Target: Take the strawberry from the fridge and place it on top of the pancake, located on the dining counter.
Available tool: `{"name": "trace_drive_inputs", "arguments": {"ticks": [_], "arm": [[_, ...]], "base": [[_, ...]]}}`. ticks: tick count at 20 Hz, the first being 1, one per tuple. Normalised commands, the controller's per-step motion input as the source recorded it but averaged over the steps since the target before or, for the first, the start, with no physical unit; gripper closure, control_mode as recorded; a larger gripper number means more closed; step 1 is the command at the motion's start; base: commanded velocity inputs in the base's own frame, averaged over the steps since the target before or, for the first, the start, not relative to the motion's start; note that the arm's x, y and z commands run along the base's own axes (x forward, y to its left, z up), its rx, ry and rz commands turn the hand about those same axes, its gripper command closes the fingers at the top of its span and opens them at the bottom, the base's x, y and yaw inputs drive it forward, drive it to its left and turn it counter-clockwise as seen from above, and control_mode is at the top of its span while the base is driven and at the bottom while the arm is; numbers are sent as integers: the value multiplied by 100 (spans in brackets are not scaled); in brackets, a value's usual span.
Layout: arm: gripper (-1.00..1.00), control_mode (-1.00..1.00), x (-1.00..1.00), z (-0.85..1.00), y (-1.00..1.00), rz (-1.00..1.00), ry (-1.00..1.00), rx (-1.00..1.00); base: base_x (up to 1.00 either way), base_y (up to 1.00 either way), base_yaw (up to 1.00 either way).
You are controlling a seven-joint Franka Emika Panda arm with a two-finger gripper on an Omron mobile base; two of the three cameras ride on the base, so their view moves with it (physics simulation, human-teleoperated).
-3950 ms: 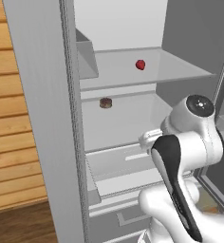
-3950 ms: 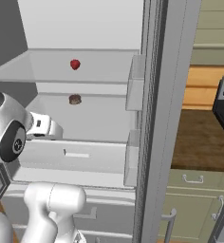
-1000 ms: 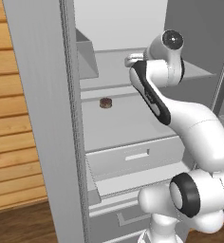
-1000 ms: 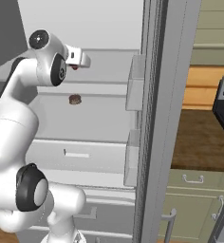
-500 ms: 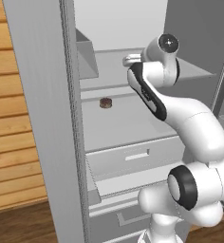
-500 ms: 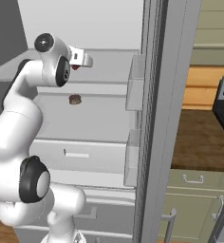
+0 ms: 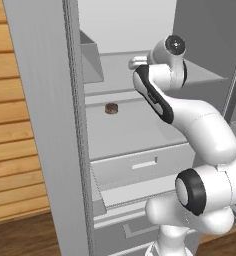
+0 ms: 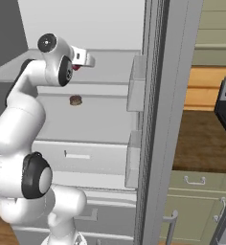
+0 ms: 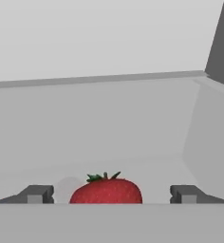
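Note:
The fridge (image 7: 121,30) stands open, its white shelves in front of me. On the upper shelf sits the strawberry (image 9: 106,190), small and red with a green top, low in the hand view. My gripper (image 9: 109,194) is open around it, one dark fingertip (image 9: 35,194) on each side with a gap to the fruit. In the right base view a red sliver of the strawberry (image 8: 75,68) peeks out beside the gripper (image 8: 87,59). The left base view has the hand (image 7: 135,62) over the shelf, covering the fruit. The pancake and the dining counter are out of view.
A small squat brown round item (image 7: 111,108) lies on the middle shelf, also in the right base view (image 8: 75,100). Below it is a white drawer (image 7: 140,162). Door bins (image 8: 136,81) line the right door. The fridge's grey left door (image 7: 45,125) stands close by.
The arm has risen from beside the drawer to the upper shelf. Over the last second the hand has edged a little further in, around the strawberry.

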Motion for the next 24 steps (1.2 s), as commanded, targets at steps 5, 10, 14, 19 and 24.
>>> {"name": "trace_drive_inputs", "arguments": {"ticks": [5,10,14,19,24], "arm": [[100,-100,23,-5,0,0,0,0],[100,-100,0,0,0,0,0,0],[100,-100,-69,2,0,-7,6,0],[100,-100,-100,0,-1,-7,10,0],[100,-100,-100,0,0,0,16,0]], "base": [[0,0,0],[0,0,0],[0,0,0],[0,0,0],[0,0,0]]}}
